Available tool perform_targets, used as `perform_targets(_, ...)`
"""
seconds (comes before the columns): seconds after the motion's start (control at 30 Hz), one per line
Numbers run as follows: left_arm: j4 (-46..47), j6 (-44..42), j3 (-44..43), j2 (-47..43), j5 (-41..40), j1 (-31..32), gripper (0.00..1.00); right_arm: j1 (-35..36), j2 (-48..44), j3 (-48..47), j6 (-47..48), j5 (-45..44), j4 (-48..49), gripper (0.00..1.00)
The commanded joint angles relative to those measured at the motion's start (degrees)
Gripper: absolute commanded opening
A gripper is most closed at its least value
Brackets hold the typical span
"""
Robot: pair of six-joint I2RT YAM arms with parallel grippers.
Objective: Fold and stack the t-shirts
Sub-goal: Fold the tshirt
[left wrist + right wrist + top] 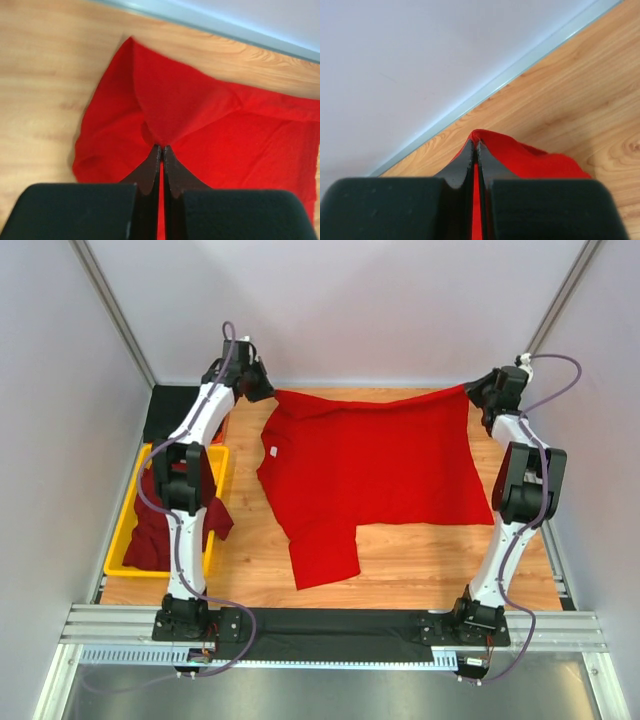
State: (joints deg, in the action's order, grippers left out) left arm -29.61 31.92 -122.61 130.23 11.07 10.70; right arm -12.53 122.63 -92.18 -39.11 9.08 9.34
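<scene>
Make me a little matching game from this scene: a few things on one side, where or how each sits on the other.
1 red t-shirt
2 yellow tray
3 maroon cloth
4 left gripper

A shut on the red t-shirt
B spread over the wooden table
C heaped in the tray
D at the table's left edge

Pairs: 1-B, 2-D, 3-C, 4-A
</scene>
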Motion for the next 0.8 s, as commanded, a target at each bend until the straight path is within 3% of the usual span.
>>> perform_targets(0.0,-5.9,6.1,0.2,-6.7,0.9,-0.9,0.00,-1.2,0.5,-4.2,2.6,1.4,-4.8,0.00)
perform_targets(0.27,-13.6,7.0,2.7,-11.9,-0.1,-0.9,0.00,-2.8,-1.2,-0.9,1.9,6.2,-6.4,0.00)
perform_targets(0.5,-12.8,8.9,16.1,-19.3,2.7,-0.9,0.00,-4.2,-4.4,4.6,1.0,9.3,-5.3,0.00)
perform_targets(0.77,-5.0,12.7,35.3,-26.9,5.8,-0.8,0.00,-5.1,-4.3,6.4,2.4,12.7,-7.8,0.00)
